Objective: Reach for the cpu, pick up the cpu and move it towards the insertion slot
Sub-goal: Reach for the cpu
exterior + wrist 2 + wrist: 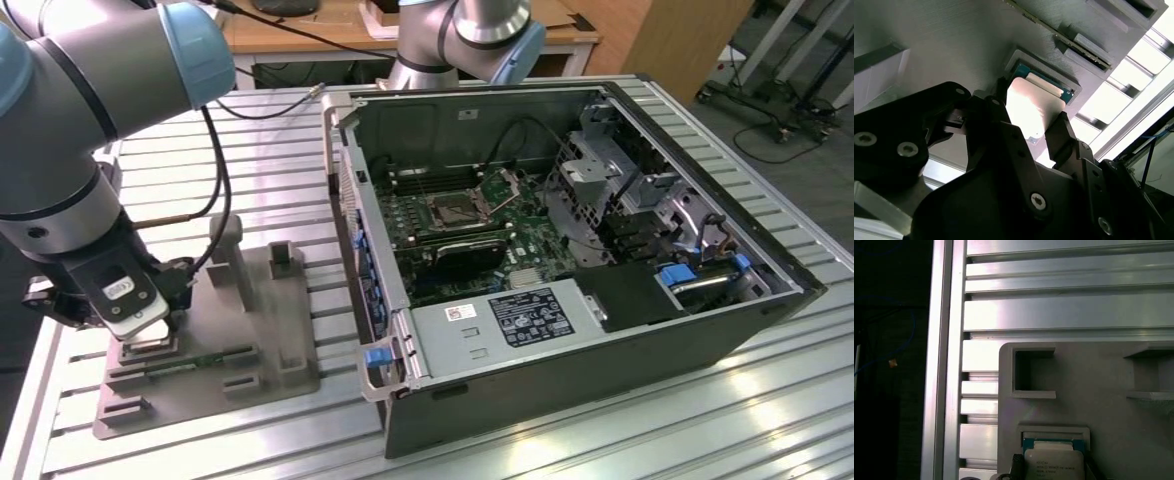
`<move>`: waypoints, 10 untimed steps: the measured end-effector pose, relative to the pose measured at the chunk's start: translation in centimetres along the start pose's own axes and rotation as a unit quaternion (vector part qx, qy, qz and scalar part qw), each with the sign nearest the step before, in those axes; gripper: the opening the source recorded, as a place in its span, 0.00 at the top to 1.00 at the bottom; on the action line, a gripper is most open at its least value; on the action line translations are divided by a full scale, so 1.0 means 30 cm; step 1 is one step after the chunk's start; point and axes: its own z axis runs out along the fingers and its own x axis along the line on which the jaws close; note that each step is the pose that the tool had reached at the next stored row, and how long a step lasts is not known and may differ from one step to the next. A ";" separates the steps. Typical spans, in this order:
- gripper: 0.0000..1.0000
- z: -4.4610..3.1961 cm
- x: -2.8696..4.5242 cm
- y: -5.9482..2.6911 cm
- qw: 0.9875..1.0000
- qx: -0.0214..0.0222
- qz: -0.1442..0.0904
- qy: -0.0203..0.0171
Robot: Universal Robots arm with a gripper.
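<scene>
The step in hand looks like the pick itself, at the near end of the grey tray (267, 370) on the exterior view's left. A good lift would be straight up and level, so the cpu (1034, 105) comes out of its square recess without catching the rim or tipping. The narrow green memory stick (187, 362) lying just beside the recess should stay undisturbed. Farther off, toward the exterior view's right, the open computer case (387, 300) stands on the ribbed worktop (667, 440). The carry would need height to pass over its near wall. The insertion slot (454, 208) lies deep inside the case, its metal flap raised, well apart from the tray.

The claw (1031, 112) is low over the recess and narrowed to the chip's width. In the second wrist view its dark fingers (1064, 132) press on opposite edges of the cpu, so it appears clenched on it. Whether the chip has left the recess I cannot tell.
</scene>
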 end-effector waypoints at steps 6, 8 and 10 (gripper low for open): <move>0.46 -0.005 0.000 0.000 1.000 0.000 0.000 0.000; 0.46 -0.009 0.000 0.000 1.000 0.000 0.000 0.000; 0.46 -0.012 0.000 0.001 1.000 0.000 0.000 0.000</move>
